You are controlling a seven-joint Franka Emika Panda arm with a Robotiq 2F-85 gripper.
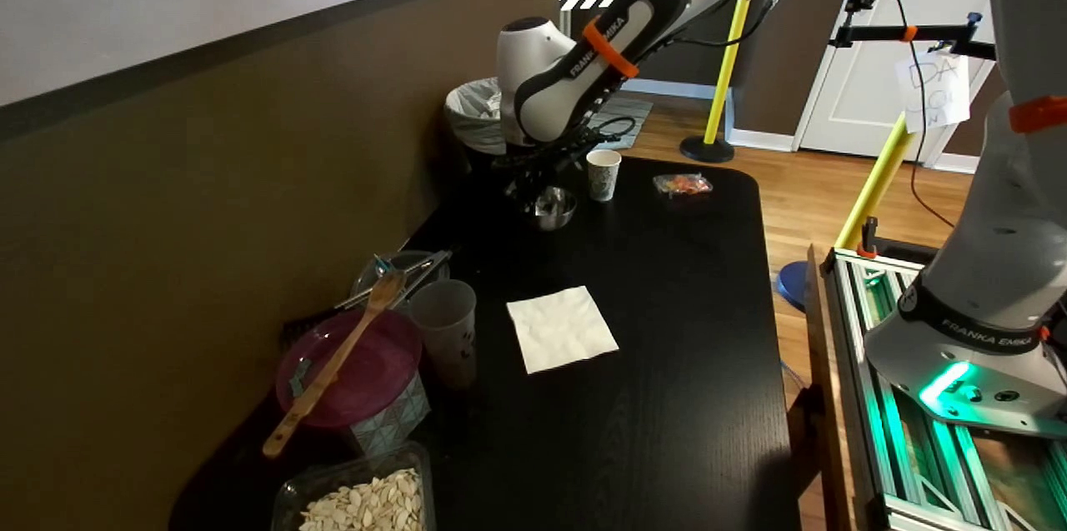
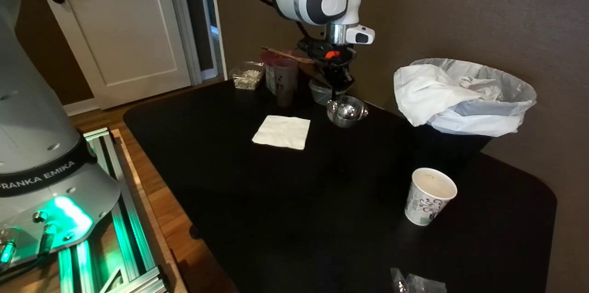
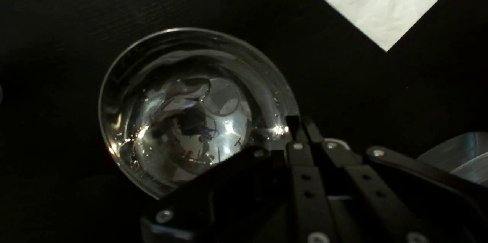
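The pincer (image 3: 300, 119) pinched the metal bowl (image 3: 198, 113) by its rim, presumably because that thin edge allowed secure holding.

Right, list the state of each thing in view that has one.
Metal bowl: open side up
Tool: shut on the metal bowl's rim
Paper cup: upright, lidless
Tall cup: upright
Napkin: lying flat
Trash bin: lined, uncovered
Clear container: holding seeds
Wooden utensil: across the pink dish
Base light: lit green
Packet: lying flat
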